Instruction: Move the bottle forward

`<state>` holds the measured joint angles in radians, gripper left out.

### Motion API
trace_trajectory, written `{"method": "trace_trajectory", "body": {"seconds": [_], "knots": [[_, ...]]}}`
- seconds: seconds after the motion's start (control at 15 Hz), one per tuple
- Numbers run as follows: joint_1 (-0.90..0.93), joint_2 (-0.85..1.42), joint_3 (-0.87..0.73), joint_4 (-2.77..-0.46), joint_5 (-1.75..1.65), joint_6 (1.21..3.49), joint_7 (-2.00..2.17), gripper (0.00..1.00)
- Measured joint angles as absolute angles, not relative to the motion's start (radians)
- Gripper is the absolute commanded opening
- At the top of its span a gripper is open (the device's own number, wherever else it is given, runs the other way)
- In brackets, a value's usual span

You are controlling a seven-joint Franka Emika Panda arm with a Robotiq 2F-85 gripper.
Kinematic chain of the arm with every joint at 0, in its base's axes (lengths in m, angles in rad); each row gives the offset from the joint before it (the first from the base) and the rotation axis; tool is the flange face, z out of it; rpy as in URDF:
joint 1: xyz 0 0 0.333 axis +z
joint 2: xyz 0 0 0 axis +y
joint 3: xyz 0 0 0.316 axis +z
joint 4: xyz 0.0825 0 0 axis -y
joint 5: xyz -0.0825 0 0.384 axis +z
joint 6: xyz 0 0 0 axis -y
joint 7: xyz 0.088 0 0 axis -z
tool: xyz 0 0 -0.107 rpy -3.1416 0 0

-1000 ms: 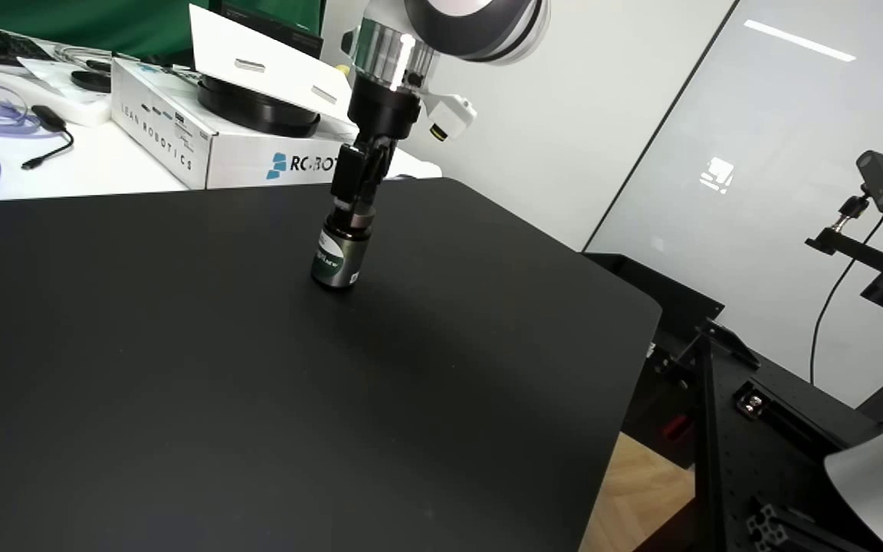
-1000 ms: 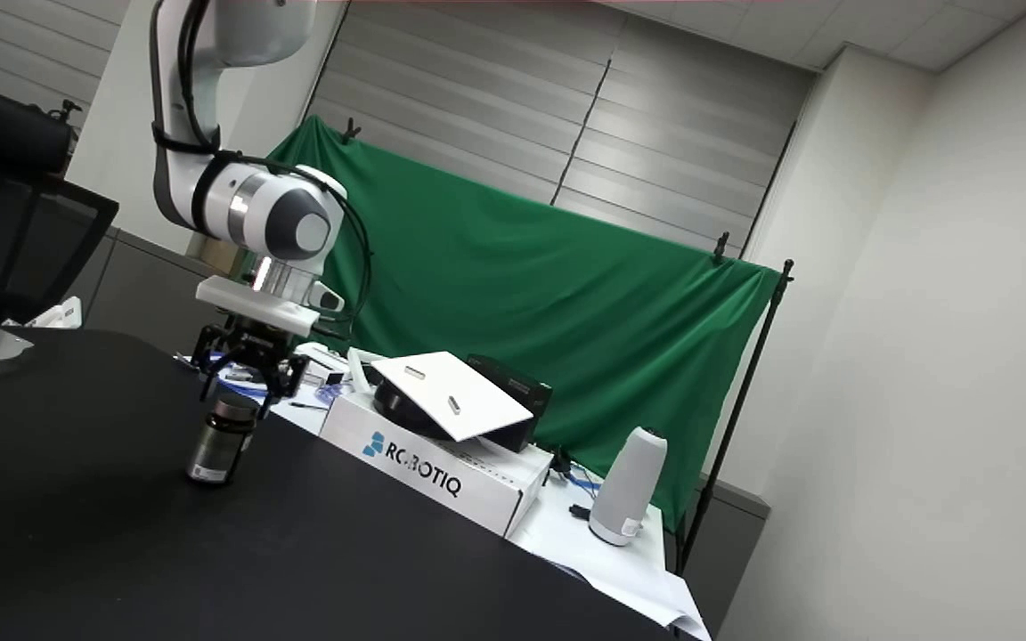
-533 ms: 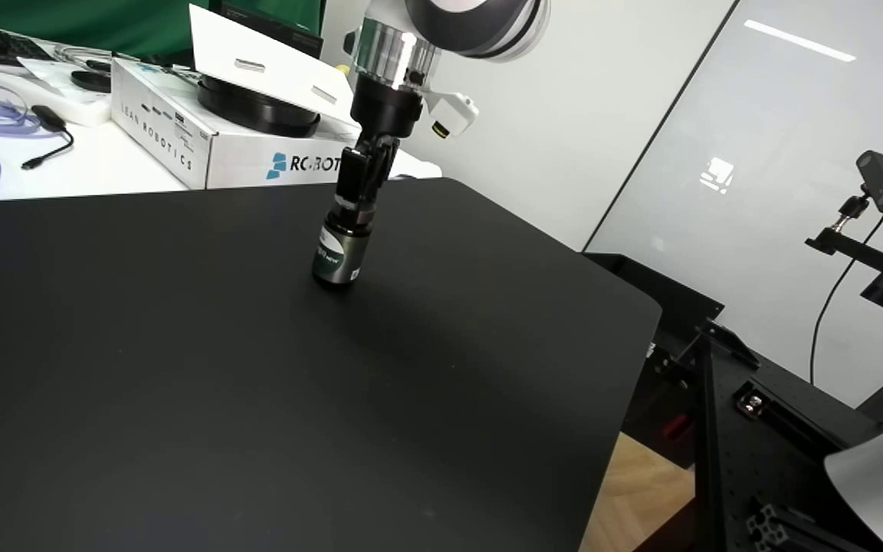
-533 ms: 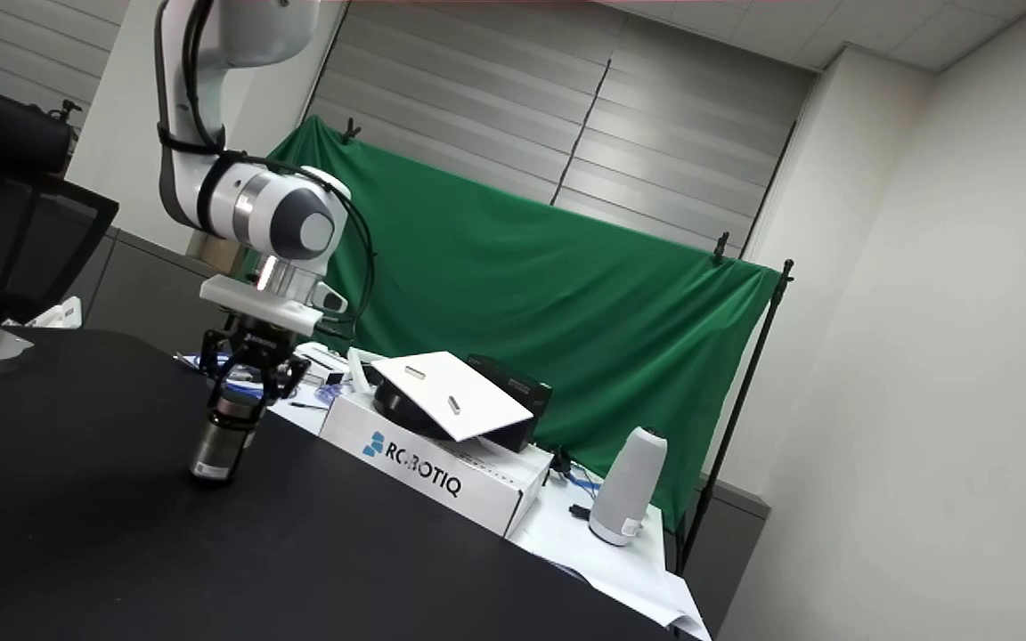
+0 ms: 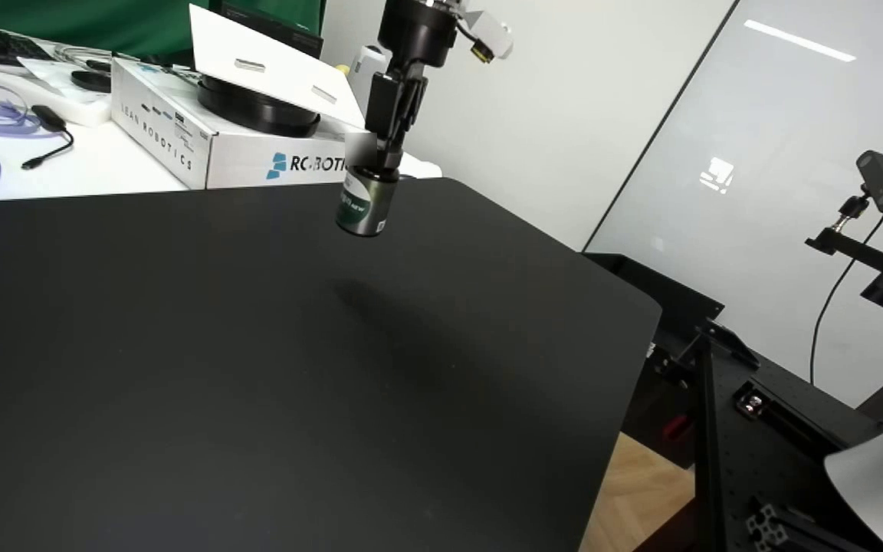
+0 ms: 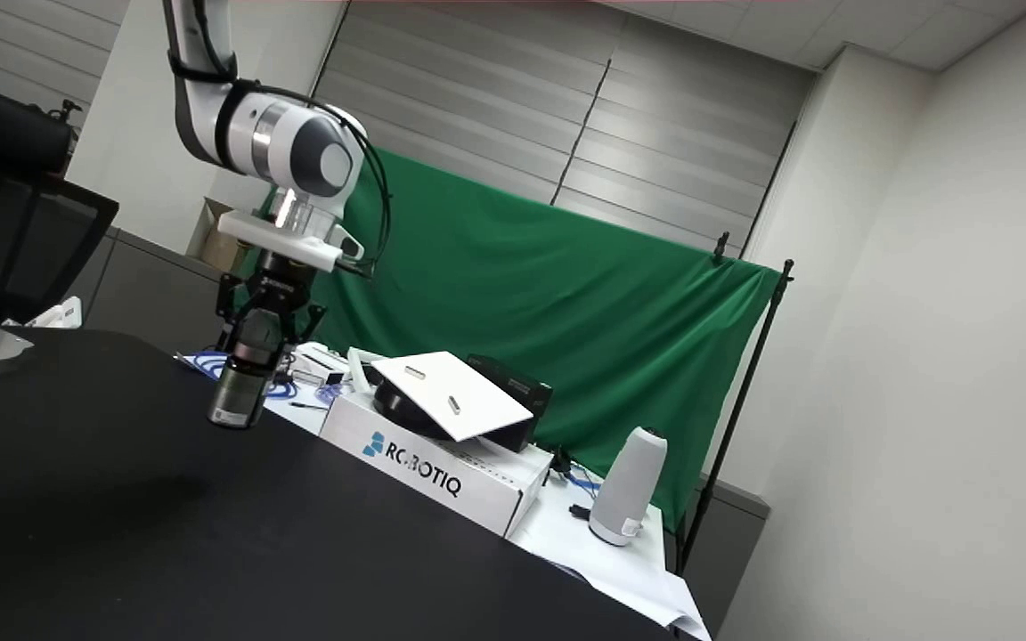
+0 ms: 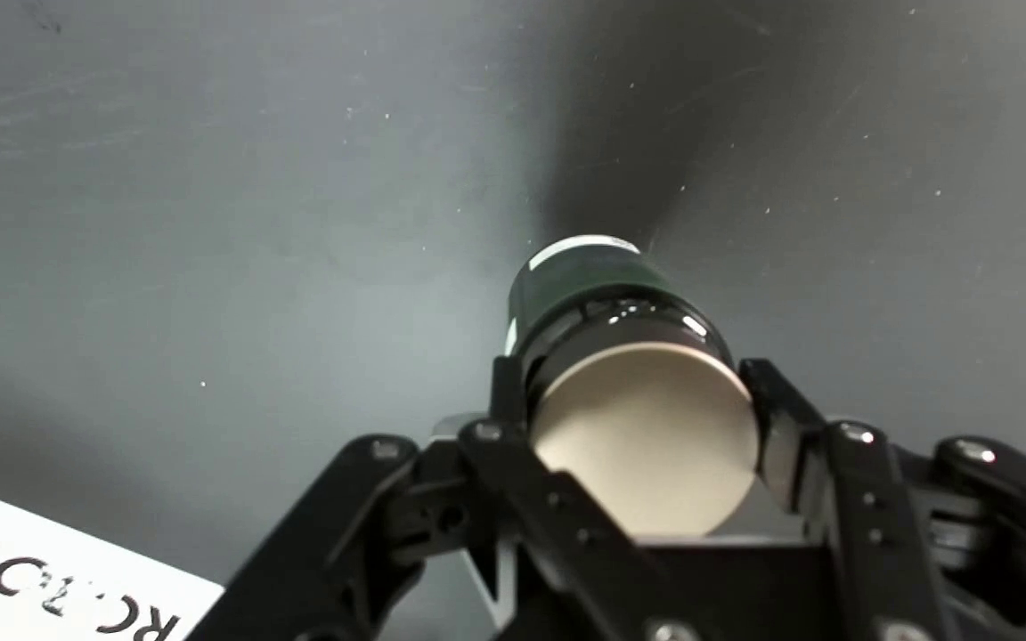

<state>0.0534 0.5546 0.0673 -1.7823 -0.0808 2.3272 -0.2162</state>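
Black fingers (image 7: 508, 392) of my gripper (image 7: 640, 399) press either side of the cap (image 7: 647, 436), holding the bottle (image 5: 366, 205) in the air above the table (image 5: 181, 368). Pinched only at the top, it could, I judge, swing if it knocks the table going down, or topple if I release early. The wrist view shows both contacts but runs the shadow (image 7: 624, 169) right up to the bottle; in both exterior views, clear space separates them.

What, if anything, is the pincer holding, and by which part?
The bottle, by its cap: the pincer is closed on opposite sides of it, with the bottle hanging clear of the table.
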Motion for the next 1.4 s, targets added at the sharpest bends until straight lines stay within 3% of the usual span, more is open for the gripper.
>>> {"method": "trace_trajectory", "body": {"seconds": [0.73,1.4], "knots": [[0.04,0.122,0.02,-2.365,-0.106,2.367,-0.138,0.36],[0.005,0.18,-0.04,-2.61,-0.144,2.788,-0.038,0.36]]}}
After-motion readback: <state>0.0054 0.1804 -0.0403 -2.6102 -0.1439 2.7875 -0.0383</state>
